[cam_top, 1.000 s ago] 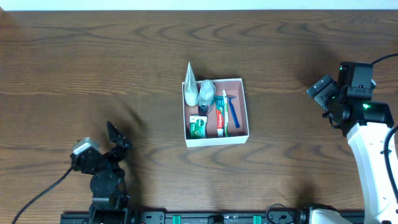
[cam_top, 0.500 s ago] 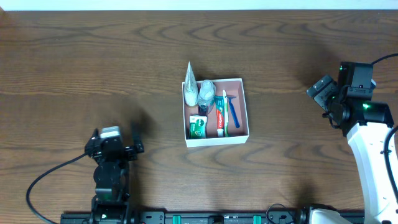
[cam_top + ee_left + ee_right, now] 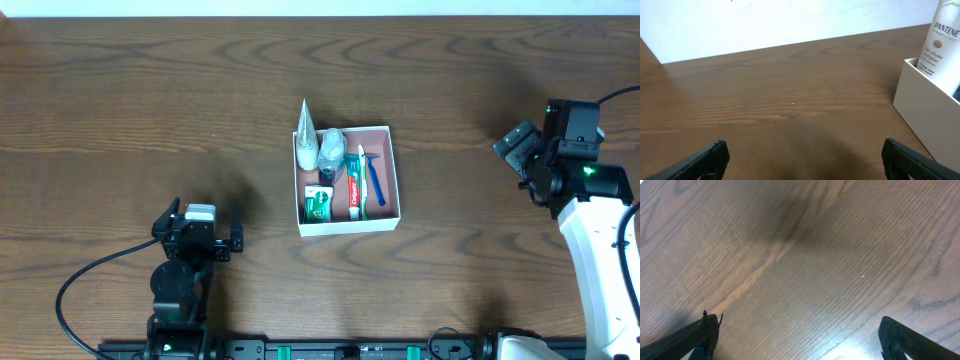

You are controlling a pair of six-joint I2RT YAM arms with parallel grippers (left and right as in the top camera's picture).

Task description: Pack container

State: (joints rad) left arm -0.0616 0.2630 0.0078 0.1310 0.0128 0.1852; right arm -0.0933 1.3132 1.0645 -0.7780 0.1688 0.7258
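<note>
The container (image 3: 350, 228), a shallow square white-walled box with a pinkish-brown floor, sits mid-table. It holds a white tube (image 3: 305, 135), a clear bottle (image 3: 330, 148), a green-and-white packet (image 3: 318, 203), a toothpaste tube (image 3: 354, 188) and a blue razor (image 3: 376, 182). My left gripper (image 3: 200, 222) is open and empty near the front edge, left of the box. In the left wrist view its jaws (image 3: 805, 160) are wide apart over bare wood, with the box wall (image 3: 920, 107) and a Pantene tube (image 3: 940, 42) at right. My right gripper (image 3: 516, 150) is open and empty far right, and its wrist view (image 3: 800, 337) shows only wood.
The dark wooden table (image 3: 150, 100) surrounds the box on all sides. A pale wall (image 3: 790, 20) runs along the far edge in the left wrist view. A cable (image 3: 80, 290) trails from the left arm at the front left.
The left arm has turned and shifted a little to the right near the front edge, its open jaws now squared toward the far side. The right arm and the box have not moved.
</note>
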